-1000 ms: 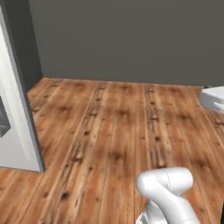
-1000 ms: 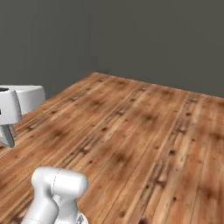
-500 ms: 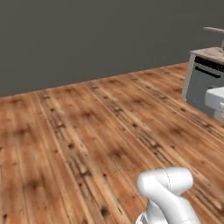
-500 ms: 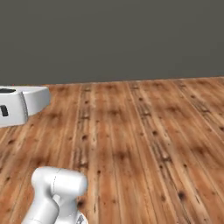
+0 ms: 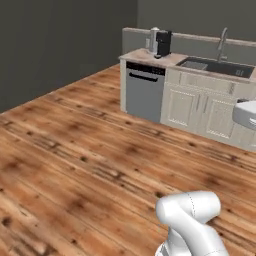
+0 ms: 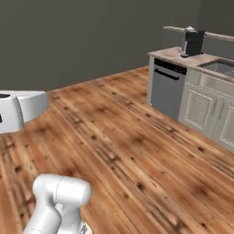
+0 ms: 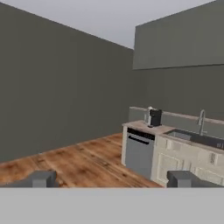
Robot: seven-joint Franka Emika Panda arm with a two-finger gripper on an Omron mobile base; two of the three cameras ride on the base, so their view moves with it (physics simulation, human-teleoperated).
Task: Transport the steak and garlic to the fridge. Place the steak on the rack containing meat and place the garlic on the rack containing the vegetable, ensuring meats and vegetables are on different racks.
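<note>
The steak, the garlic and the fridge are out of view. My gripper is open, its two dark fingertips set wide apart with nothing between them. It points across the wooden floor toward a kitchen counter. The white hand of my arm juts in at the right edge of the left base view and at the left edge of the right base view.
A counter run stands ahead with a steel dishwasher at its near end, white cabinets beside it, a black coffee machine on top and a sink with a faucet. Wooden floor stretches to dark grey walls.
The whole picture has swung sideways, so the base has turned. A grey panel seen at the left has gone, and the counter with the dishwasher has come into view. My gripper stays open.
</note>
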